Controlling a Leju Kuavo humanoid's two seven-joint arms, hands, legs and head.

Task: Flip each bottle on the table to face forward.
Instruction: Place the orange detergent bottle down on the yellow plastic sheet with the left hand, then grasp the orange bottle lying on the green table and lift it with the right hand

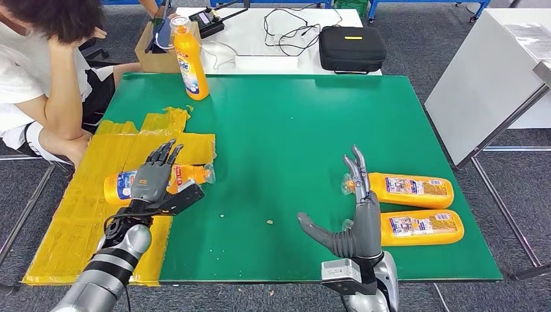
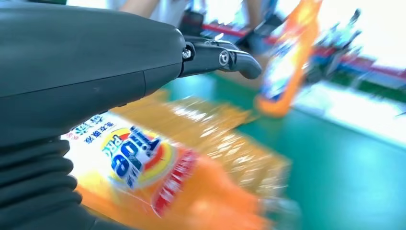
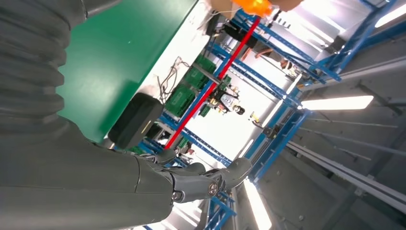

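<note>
A silver humanoid arm's left hand [image 1: 154, 177] hovers directly above an orange plastic detergent bottle with a blue-and-white label [image 1: 123, 185], which lies on its side on a crinkled yellow plastic sheet [image 1: 78, 221] at the left of the green table [image 1: 292, 130]. The bottle's long axis runs across the table, its clear cap toward the centre. The hand's fingers are stretched out and apart, gripping nothing; the left wrist view shows the label close beneath the palm. The right hand [image 1: 354, 214] stands upright, fingers spread and empty, well above the caps of two more orange bottles with yellow labels [image 1: 409, 190] lying side by side at the right edge. A fourth orange bottle [image 1: 190, 60] stands upright at the far edge, near a seated person [image 1: 45, 78]. The left hand looks best placed to close on the bottle below it.
</note>
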